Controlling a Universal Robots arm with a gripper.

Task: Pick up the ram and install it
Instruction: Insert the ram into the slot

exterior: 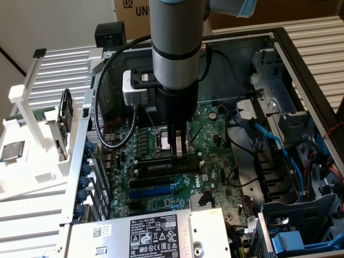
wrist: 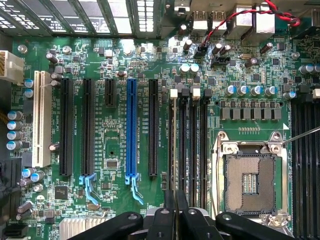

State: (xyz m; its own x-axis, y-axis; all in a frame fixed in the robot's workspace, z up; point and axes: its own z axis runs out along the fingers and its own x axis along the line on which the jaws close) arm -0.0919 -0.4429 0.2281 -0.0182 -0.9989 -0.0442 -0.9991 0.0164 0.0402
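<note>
An open computer case [exterior: 279,40] takes up most of the scene, with the green motherboard [exterior: 212,126] lying flat on its floor. At the exterior view's left, outside the case, stands a white plastic rack [exterior: 32,126]. At the near edge sits a grey power supply [exterior: 156,231] with a black label. Far off at the exterior view's right are metal drive bays with a blue cable [exterior: 274,142] running through them. The grey arm [exterior: 174,43] comes straight down over the middle of the board. A black cable [exterior: 107,102] loops round it on the exterior view's left and hangs close to the case wall. On the board, the empty processor socket [wrist: 250,180] lies on one side of the black memory slots. A black expansion slot [wrist: 152,130] and the blue slot [wrist: 131,130] lie on the other. A white slot [wrist: 41,117] lies farther out. The ram [exterior: 161,167] stands on edge in the memory slot nearest the black expansion slot, its labelled face towards the near side. The claw [wrist: 175,196] is directly above it, fingers drawn close together and clamped on the stick's thin top edge.
</note>
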